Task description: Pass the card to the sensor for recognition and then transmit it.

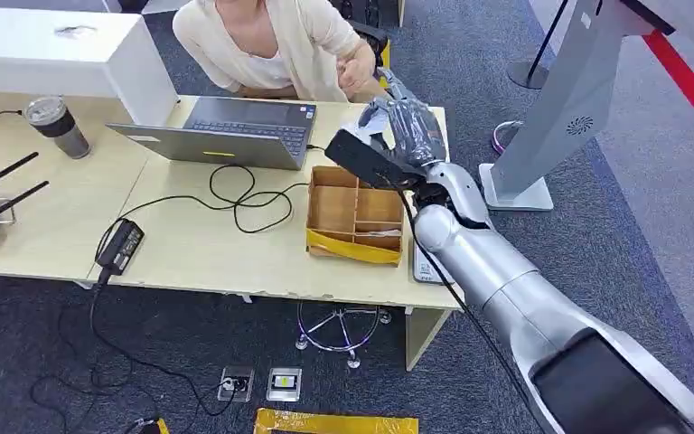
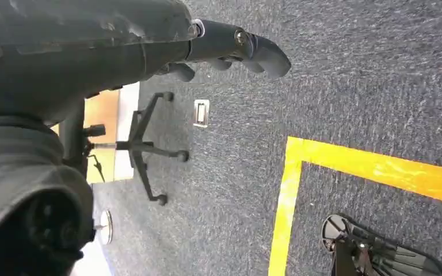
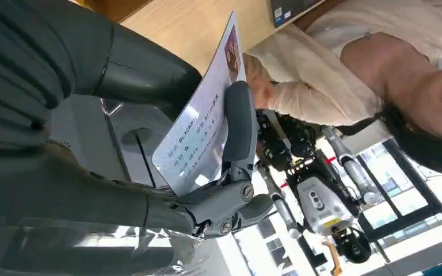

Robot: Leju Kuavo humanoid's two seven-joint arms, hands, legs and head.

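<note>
Nearest us, our left hand (image 2: 236, 49) hangs low over the grey carpet (image 2: 334, 92) with its dark fingers stretched out and nothing in them. Our right hand (image 3: 149, 144) is raised over the far corner of the desk (image 1: 235, 253), thumb and fingers clamped on the card (image 3: 198, 135), which stands on edge between them with its printed face toward the fingers. Just beyond that hand a person (image 1: 271, 45) in a cream top sits behind the laptop (image 1: 235, 131), one hand near the card's far edge, perhaps touching it, though we cannot tell.

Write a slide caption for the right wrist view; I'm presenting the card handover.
The right hand holds a printed card out toward a seated person.
</note>
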